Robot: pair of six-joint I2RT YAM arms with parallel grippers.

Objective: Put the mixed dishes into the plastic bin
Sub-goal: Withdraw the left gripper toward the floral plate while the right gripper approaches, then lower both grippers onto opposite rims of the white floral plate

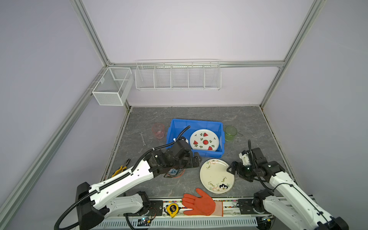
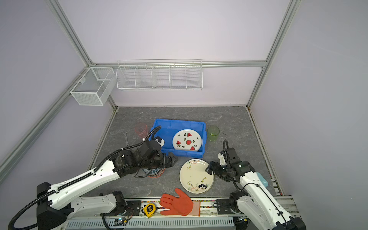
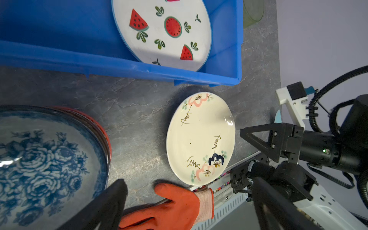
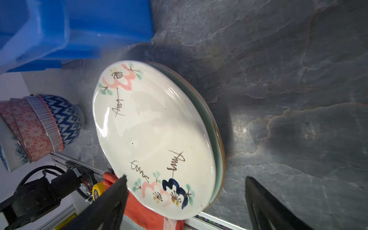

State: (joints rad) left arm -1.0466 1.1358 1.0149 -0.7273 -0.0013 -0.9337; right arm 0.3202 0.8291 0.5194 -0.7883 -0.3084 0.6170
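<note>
The blue plastic bin (image 1: 175,124) stands mid-table with the watermelon-print plate (image 1: 204,140) leaning inside it. In front of it the floral cream plate (image 1: 216,175) lies on a mint green plate (image 4: 215,127). My right gripper (image 1: 232,168) is open at that plate's right edge, its jaws on either side of the rim in the right wrist view. My left gripper (image 1: 198,159) is open and empty above a stack of patterned bowls (image 1: 175,172), the top one blue-flowered (image 3: 39,159). A pink cup (image 1: 158,130) stands left of the bin, a green cup (image 1: 231,133) right of it.
An orange glove (image 1: 199,203) and a yellow tape measure (image 1: 172,209) lie on the front rail. Yellow-handled pliers (image 1: 121,168) and a wrench (image 1: 142,139) lie at the left of the table. White wire baskets (image 1: 177,76) hang on the back wall.
</note>
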